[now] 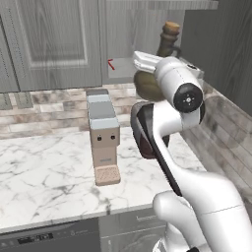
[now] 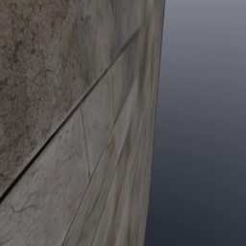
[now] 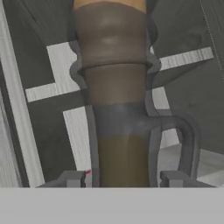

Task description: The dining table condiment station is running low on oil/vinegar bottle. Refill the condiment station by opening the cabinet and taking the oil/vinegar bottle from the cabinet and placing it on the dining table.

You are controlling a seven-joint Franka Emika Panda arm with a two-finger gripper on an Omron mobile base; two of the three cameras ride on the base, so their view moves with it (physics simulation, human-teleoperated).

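Landmark = coffee machine [image 1: 104,134], standing on marble counter [image 1: 44,172]. Closed cabinet [image 1: 54,42] doors up-left of it. Up-right of it: oil/vinegar bottle [image 1: 157,64] in the air, above counter level, cork up, belly partly hidden behind the arm. Hand view: tool [image 3: 122,178] clamped on the bottle neck, one fingertip each side.

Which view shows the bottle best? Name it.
The hand view: the bottle stands close between the fingers, with neck and handle plain. The left base view shows its cork and belly behind the arm. The right base view shows just wall.
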